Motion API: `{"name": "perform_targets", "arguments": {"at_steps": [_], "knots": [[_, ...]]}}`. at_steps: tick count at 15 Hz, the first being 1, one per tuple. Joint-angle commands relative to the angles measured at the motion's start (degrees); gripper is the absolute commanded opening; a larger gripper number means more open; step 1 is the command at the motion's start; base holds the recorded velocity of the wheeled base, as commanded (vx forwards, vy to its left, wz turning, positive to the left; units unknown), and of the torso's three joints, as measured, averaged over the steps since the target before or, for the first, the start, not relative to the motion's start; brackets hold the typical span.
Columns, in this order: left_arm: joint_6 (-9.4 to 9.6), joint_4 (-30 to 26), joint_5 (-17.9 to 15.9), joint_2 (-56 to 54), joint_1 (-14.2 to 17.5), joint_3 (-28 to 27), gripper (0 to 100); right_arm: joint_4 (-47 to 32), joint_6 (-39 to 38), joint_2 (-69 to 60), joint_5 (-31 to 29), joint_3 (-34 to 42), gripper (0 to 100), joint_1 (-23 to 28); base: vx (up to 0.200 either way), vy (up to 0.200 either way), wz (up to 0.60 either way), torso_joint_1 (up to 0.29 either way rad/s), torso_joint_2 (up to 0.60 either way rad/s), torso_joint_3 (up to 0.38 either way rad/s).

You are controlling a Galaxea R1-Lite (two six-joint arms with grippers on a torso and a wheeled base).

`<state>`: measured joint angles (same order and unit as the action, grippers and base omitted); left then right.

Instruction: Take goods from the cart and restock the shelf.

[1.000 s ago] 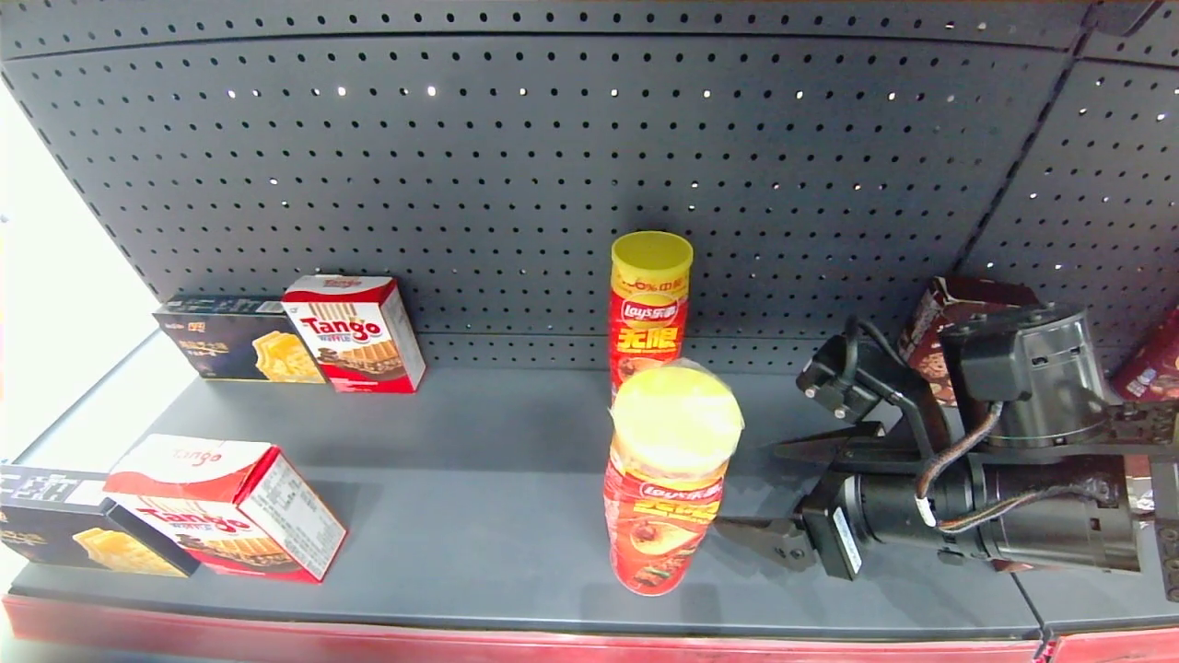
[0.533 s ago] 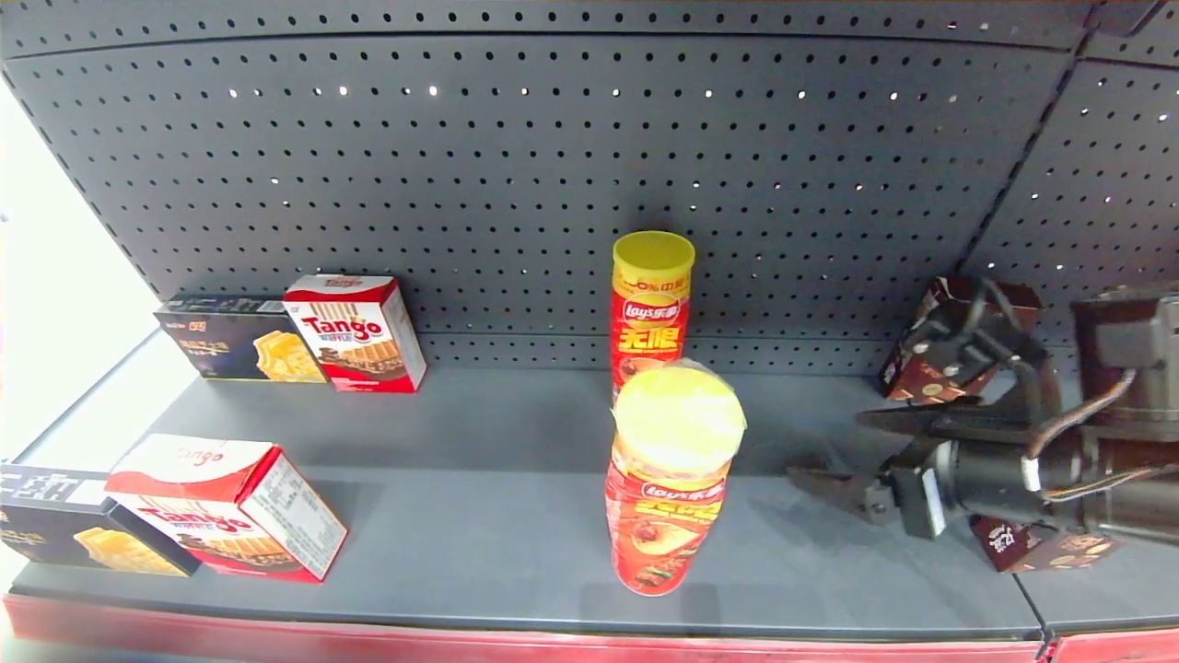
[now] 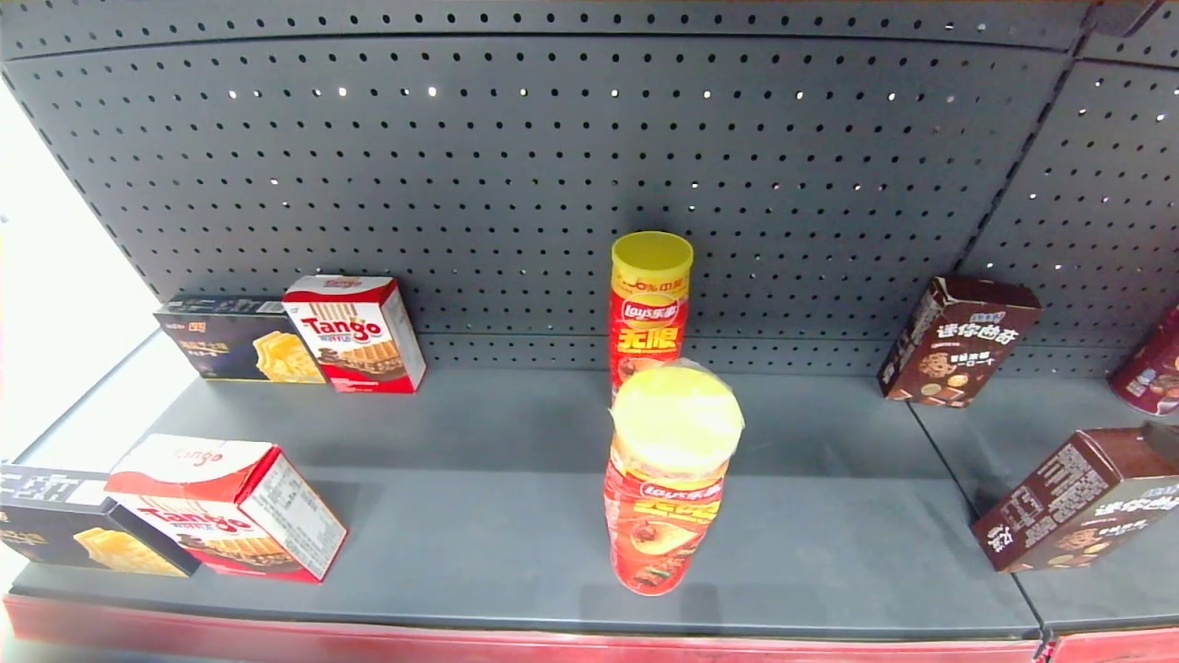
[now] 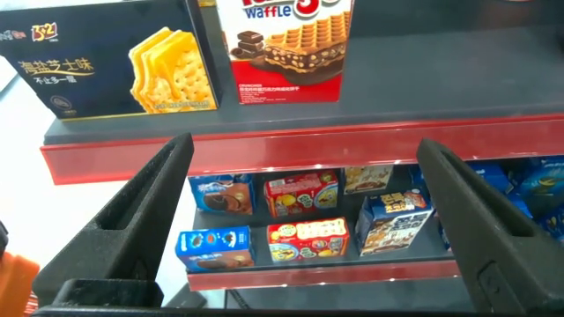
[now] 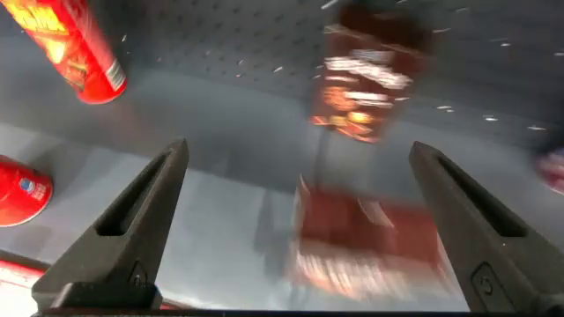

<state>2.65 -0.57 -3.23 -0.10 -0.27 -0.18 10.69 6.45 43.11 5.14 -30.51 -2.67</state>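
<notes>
Since a second ago the right arm is pulled back to the right, away from the front chip can (image 3: 668, 479) that its spread fingers were flanking. The can is left upright near the shelf's front edge, so this placement is judged done and another pick from the cart is probably due. The right gripper (image 5: 298, 151) is held with fingers apart and nothing between them. The left gripper (image 4: 306, 145) fingers are likewise apart and empty, held in front of the red shelf lip (image 4: 264, 150), with a lower shelf of small boxes (image 4: 300, 220) seen beyond. On the dark shelf (image 3: 479, 516) the front row is made up of a cracker box (image 3: 55, 529), a wafer box (image 3: 230, 506), the can and a brown cookie box (image 3: 1078, 497). Against the pegboard panel (image 3: 553, 166) are set a second cracker box (image 3: 239, 345), a second wafer box (image 3: 355, 331), the rear chip can (image 3: 650, 304) directly behind the front one, and a second cookie box (image 3: 958, 341). Bare gaps are left between groups, so room for more stock is judged ample.
</notes>
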Motion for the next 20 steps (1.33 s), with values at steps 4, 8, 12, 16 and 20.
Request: {"name": "perform_targets", "arguments": {"at_steps": [4,8,12,16,20], "knots": [[-0.01,0.13,0.07,0.1,0.09,0.01,100,-14.38,-0.56,-38.89,-3.47,19.79,100,4.95,0.0,0.0,0.0,0.0,0.0,0.0],[-0.01,0.22,0.07,0.1,0.0,0.09,100,-6.65,-4.78,-39.15,-12.0,30.51,100,4.78,0.0,0.0,0.0,0.0,0.0,0.0],[0.08,0.22,-0.02,0.1,0.0,0.09,100,-10.87,-6.71,-42.67,-6.02,30.43,100,2.85,0.0,0.0,0.0,0.0,0.0,0.0],[-0.01,0.22,0.07,0.1,0.09,0.09,100,-10.69,-6.62,-42.67,-6.2,30.43,100,2.76,0.0,0.0,0.0,0.0,0.0,0.0],[0.69,0.22,-0.2,0.1,0.0,0.18,100,-10.69,-6.62,-42.75,-6.02,30.51,100,2.76,0.0,0.0,0.0,0.0,0.0,0.0]]}}
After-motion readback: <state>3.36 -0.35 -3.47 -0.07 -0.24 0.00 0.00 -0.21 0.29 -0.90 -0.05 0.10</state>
